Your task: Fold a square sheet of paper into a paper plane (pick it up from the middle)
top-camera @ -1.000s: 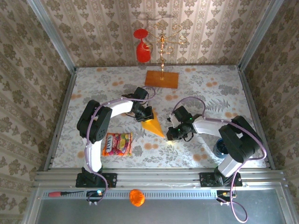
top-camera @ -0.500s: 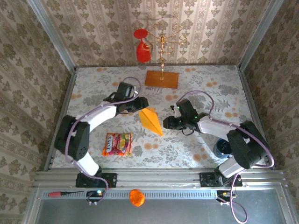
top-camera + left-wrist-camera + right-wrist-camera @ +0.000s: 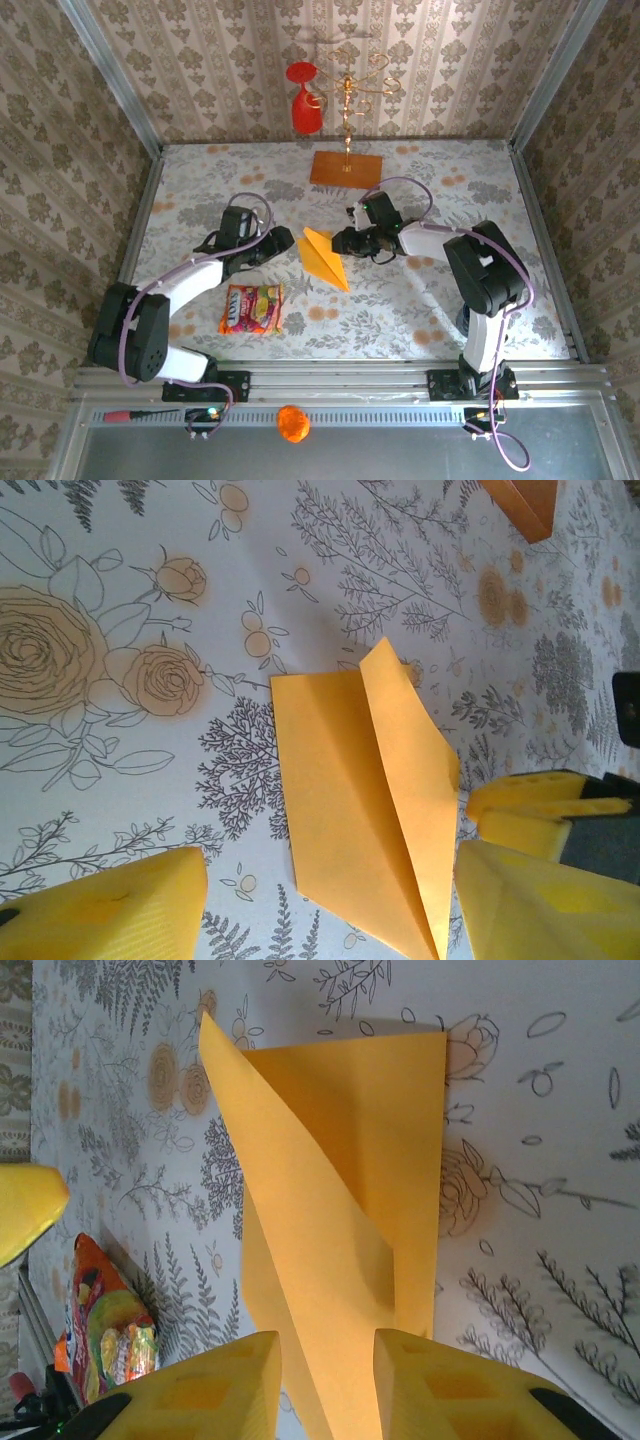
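Note:
The square sheet of paper lies on the table folded into the paper plane [image 3: 321, 258], a yellow-orange dart with its point toward the near right. From the left wrist view the plane [image 3: 350, 790] lies with a flap standing up along its crease. My left gripper [image 3: 279, 250] stands open just left of it, fingers wide apart [image 3: 330, 880] and not touching it. My right gripper [image 3: 339, 243] is at the plane's far right edge. Its fingers [image 3: 325, 1345] are open, and a raised flap of the plane [image 3: 330, 1190] runs up between them.
A colourful snack packet [image 3: 252, 308] lies near the front left, close to the left arm. A brownish-orange board [image 3: 346, 169] with a gold stand and a hanging red glass [image 3: 302, 100] is at the back. An orange ball [image 3: 292, 423] sits on the front rail.
My left gripper has opened, let go of the plane and drawn back to the left. The right gripper has swung up and left to the plane's far right edge and opened.

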{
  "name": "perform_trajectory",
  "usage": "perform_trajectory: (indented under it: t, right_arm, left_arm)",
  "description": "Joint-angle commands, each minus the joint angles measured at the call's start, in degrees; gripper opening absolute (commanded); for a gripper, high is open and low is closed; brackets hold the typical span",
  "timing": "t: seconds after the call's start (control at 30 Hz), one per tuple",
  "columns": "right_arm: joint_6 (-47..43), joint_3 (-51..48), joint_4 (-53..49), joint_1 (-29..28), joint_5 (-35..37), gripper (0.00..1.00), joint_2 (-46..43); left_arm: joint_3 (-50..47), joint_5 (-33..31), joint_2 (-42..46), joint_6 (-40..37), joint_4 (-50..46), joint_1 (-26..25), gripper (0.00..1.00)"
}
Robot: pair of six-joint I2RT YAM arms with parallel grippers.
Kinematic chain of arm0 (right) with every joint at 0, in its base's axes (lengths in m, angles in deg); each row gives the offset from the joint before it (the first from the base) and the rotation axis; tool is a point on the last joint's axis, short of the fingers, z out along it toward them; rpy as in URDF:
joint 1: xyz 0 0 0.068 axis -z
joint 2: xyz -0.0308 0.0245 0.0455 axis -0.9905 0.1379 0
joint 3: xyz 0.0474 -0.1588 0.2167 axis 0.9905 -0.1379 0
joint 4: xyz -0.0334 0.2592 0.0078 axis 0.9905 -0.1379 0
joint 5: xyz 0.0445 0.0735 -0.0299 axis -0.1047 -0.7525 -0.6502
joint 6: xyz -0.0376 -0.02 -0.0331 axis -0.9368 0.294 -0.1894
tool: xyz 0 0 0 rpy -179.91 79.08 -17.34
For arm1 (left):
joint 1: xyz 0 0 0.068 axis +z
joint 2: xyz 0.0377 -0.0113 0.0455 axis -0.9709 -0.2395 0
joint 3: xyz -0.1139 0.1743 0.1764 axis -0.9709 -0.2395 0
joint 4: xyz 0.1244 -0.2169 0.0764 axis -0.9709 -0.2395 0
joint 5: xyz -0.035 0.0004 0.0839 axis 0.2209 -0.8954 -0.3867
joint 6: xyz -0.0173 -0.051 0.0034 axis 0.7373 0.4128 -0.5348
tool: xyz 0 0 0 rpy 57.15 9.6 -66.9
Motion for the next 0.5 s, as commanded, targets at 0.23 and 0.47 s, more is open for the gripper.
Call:
perform_trajectory:
  t: [0.23, 0.47]
  right_arm:
    - [-1.1, 1.11, -1.71, 0.93, 3.58, 0.33, 0.92]
    - [-1.17, 1.45, -0.57, 0.88, -0.38, 0.28, 3.16]
  left_arm:
    - [-0.12, 1.37, 0.34, 0.39, 3.83, 0.38, 0.68]
    - [0.49, 2.07, -1.32, 1.09, 4.36, 0.25, 0.69]
